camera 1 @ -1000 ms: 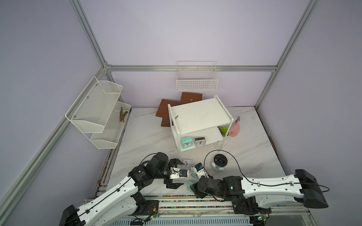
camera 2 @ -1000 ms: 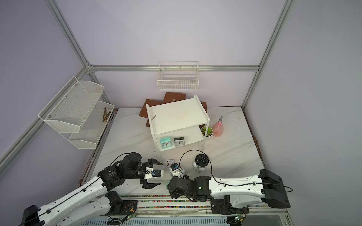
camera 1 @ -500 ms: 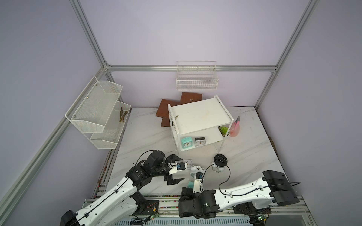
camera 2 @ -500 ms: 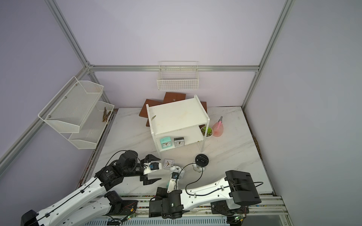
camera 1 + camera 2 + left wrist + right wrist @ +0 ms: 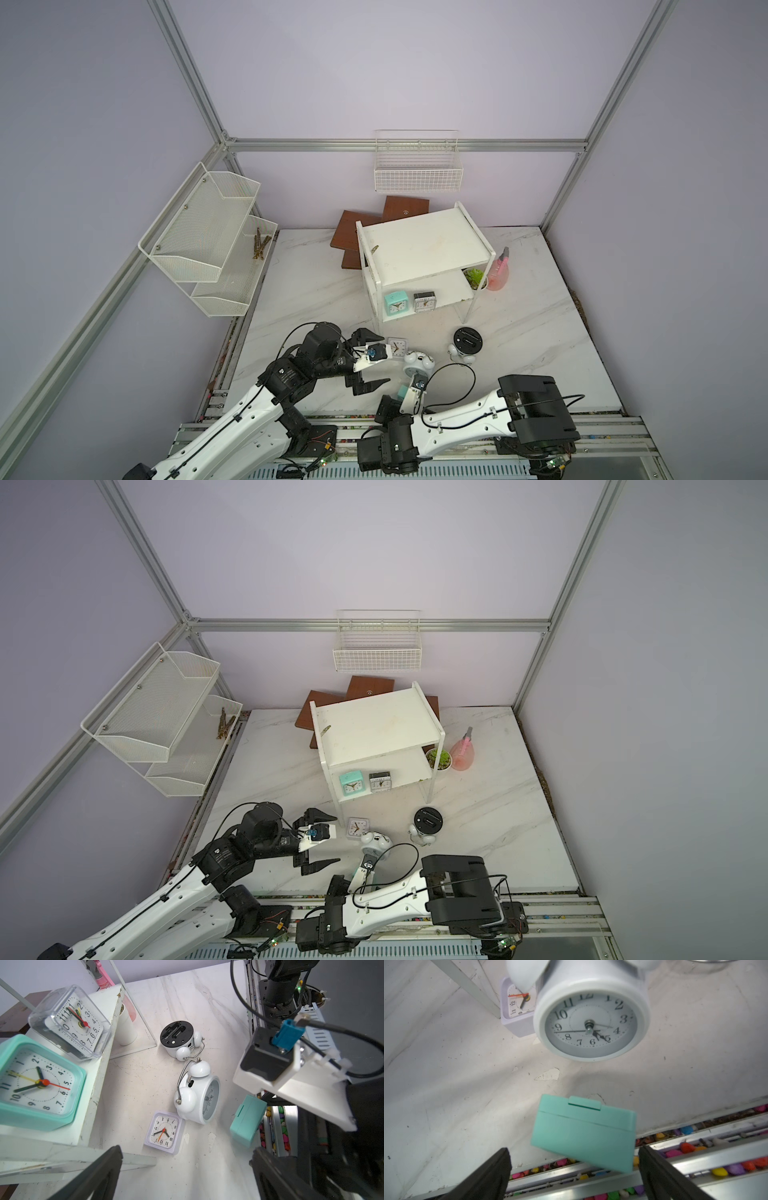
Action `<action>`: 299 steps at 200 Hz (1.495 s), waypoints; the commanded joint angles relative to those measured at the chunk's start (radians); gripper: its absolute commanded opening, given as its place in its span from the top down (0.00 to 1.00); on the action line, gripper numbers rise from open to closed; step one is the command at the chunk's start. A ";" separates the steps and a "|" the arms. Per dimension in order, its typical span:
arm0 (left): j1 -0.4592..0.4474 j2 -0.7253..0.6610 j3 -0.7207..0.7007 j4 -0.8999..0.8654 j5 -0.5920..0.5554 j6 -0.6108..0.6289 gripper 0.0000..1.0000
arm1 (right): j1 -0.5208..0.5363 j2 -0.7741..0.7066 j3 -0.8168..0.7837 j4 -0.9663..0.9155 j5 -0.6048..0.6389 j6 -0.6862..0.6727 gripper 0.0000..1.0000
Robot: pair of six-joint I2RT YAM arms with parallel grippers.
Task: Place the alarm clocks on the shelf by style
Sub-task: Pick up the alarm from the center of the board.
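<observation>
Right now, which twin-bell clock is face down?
The far twin-bell clock, beside the shelf post, black back up. The near twin-bell clock shows its dial.

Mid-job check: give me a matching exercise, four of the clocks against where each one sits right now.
Clocks:
1. mint-green clock with dial showing
2. mint-green clock with dial hidden
3. twin-bell clock with black back up
4. whitish square clock lying face up

Places:
A. table, by the shelf post nearest the potted plant
B. table's front edge, at the open right gripper
C. shelf's lower board
D. table, beside the dial-showing twin-bell clock

Pairs: 1-C, 2-B, 3-A, 4-D.
</observation>
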 commanded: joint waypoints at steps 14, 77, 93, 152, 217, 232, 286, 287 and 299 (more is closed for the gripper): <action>0.005 -0.029 -0.028 0.011 0.033 -0.016 0.00 | 0.032 0.078 0.053 -0.120 0.092 0.120 0.00; 0.006 -0.028 -0.047 0.020 0.037 -0.016 0.00 | 0.089 0.220 0.167 -0.347 0.198 0.296 0.01; 0.005 -0.031 -0.049 0.019 0.037 -0.017 0.00 | 0.095 0.239 0.160 -0.349 0.205 0.320 0.02; 0.007 -0.026 -0.058 0.024 0.037 -0.015 0.00 | 0.104 0.278 0.135 -0.351 0.249 0.395 0.04; 0.005 -0.013 -0.064 0.027 0.045 -0.015 0.00 | 0.103 0.283 0.088 -0.265 0.309 0.432 0.09; 0.007 -0.011 -0.066 0.027 0.048 -0.016 0.00 | 0.103 0.289 0.090 -0.262 0.317 0.438 0.10; 0.007 -0.010 -0.068 0.021 0.065 -0.015 0.00 | 0.100 0.303 0.088 -0.255 0.331 0.462 0.20; 0.007 -0.011 -0.068 0.021 0.065 -0.015 0.00 | 0.100 0.303 0.088 -0.256 0.331 0.462 0.20; 0.007 -0.011 -0.067 0.019 0.070 -0.015 0.00 | 0.100 0.304 0.088 -0.255 0.329 0.461 0.24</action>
